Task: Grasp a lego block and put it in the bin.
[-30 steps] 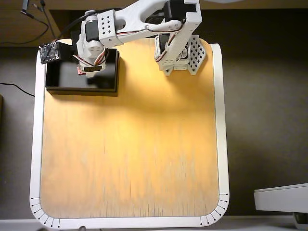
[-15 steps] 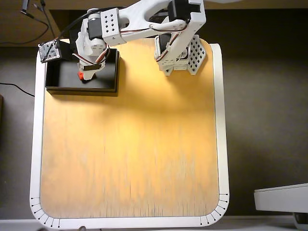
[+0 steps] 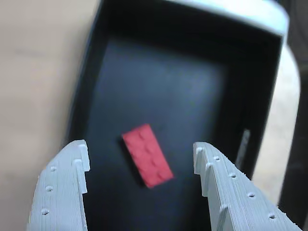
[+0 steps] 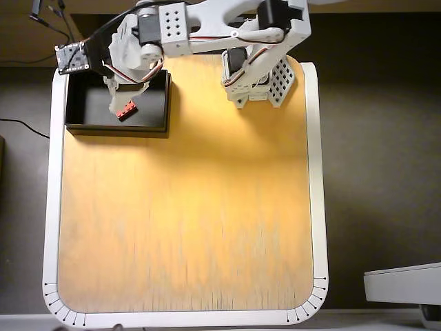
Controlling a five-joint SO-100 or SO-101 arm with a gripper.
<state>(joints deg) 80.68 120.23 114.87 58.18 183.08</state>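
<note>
Pincer (image 3: pixel 142 163) spread wide and empty above the bin (image 3: pixel 250 72), its two grey fingers (image 3: pixel 62 187) well apart. The red lego block (image 3: pixel 147 155) lies flat on the bin floor beneath and between them, touching neither.

It looked like a hobby workshop: a small wooden table (image 4: pixel 186 207) with cables (image 4: pixel 52 21) trailing beyond its far corner.

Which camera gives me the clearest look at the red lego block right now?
The wrist view: the lego block lies large and unobstructed on the bin floor, studs up, between the open claw fingers, untouched. The overhead view shows it only as a small red patch beside the arm.
</note>
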